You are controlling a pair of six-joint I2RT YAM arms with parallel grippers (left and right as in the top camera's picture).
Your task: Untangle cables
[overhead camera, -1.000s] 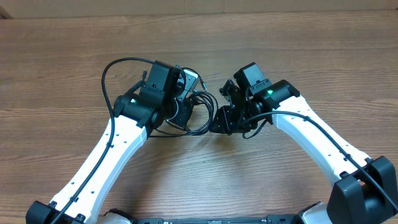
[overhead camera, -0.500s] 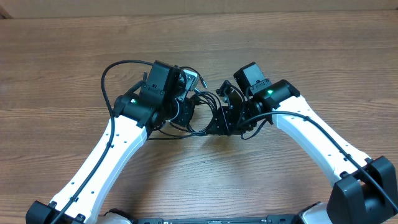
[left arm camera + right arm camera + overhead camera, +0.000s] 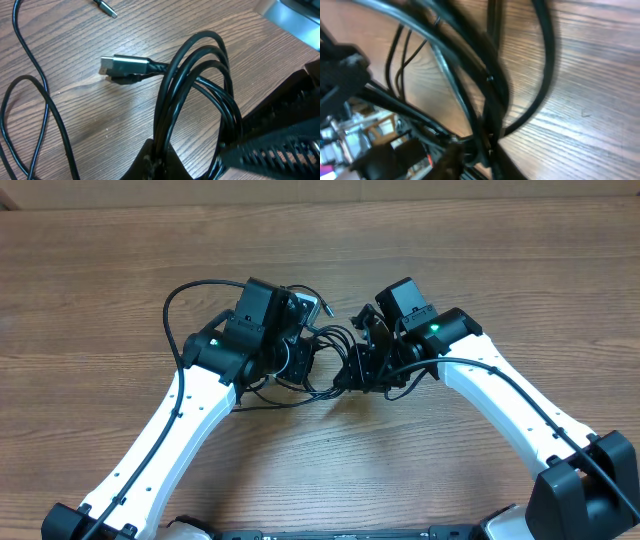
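overhead view: two white arms reach in from the near edge of a wooden table and meet at its middle, with the cables bunched between them. the left gripper sits on the left side of the bunch and the right gripper on the right side, the two close together but not touching.

left wrist view: several black cords rise in one arched loop from between the left gripper's fingers. the jaws are fully closed and pinch the foot of this loop, so that side of the bundle is held off the table. beyond the loop a grey plug hangs in the air above the wood, its braided cord running in behind the arch. a smaller metal plug lies well apart from it, near the top edge.

right wrist view, blurred: thick and thin black strands cross the frame and converge at the base, where they pass between the right gripper's dark fingers. the jaws look narrow, but whether they are clamped on the strands or merely around them cannot be told. the wood shows beneath the strands on the right
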